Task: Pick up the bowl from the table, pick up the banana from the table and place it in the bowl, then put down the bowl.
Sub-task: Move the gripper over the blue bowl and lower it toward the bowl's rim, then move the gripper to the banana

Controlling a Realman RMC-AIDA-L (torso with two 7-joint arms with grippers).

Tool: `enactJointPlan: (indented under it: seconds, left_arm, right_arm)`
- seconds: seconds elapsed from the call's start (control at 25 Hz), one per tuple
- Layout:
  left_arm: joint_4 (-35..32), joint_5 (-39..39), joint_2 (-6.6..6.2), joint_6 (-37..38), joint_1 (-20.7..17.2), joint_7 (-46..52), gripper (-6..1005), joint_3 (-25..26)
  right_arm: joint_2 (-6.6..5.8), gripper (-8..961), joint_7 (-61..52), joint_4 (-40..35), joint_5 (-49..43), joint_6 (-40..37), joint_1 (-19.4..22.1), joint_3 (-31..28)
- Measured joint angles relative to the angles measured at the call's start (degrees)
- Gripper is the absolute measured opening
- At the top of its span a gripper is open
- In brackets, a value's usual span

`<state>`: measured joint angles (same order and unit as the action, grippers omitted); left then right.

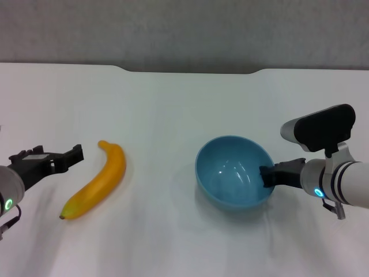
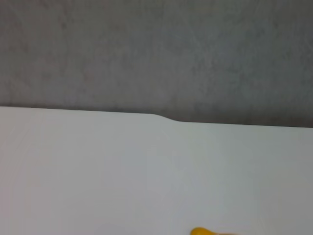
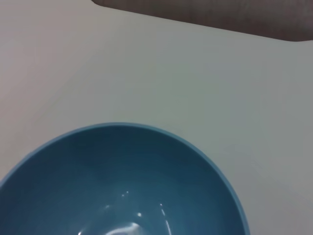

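Observation:
The light-blue bowl [image 1: 233, 172] is right of the table's middle, its inside empty. My right gripper [image 1: 268, 176] is at the bowl's right rim, with one dark finger inside the rim, closing on the wall. I cannot tell whether the bowl is off the table [image 1: 173, 104]. The right wrist view looks down into the bowl [image 3: 122, 186]. The yellow-orange banana [image 1: 95, 180] lies on the table to the left. My left gripper [image 1: 77, 154] is open and empty, just left of the banana's far end, apart from it. A banana tip [image 2: 200, 231] shows in the left wrist view.
The white table has a shallow notch [image 1: 190, 70] in its far edge, with a grey wall [image 1: 184, 29] behind. Bare tabletop lies between the banana and the bowl.

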<state>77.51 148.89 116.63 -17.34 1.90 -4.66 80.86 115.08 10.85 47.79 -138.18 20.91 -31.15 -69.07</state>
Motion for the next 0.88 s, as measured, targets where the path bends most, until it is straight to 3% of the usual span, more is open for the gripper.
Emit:
enactJointPlan:
  seconds: [0.08,0.4,0.56,0.88]
  left_arm:
    - [-0.39,0.0,0.0,0.0,0.06,0.03,908,0.0]
    - [0.75,-0.04,-0.12,-3.15,0.89,-0.27,907,-0.54]
    - [1.39,-0.08,-0.04,-7.09,3.24,-2.56,907,-1.49]
    - [-1.42,-1.15,0.0,-6.69,6.29,-5.81,908,-3.75]
  right_arm:
    - [0.01,113,0.0,0.47,0.03,-0.03,0.25,-0.01]
    - [-0.11,59,-0.01,5.83,-0.62,-0.1,2.67,-0.84]
    - [-0.17,37,0.06,7.21,-0.7,0.4,2.92,-1.4]
    - [-0.23,33,0.13,10.73,-0.69,0.53,3.47,-1.63]
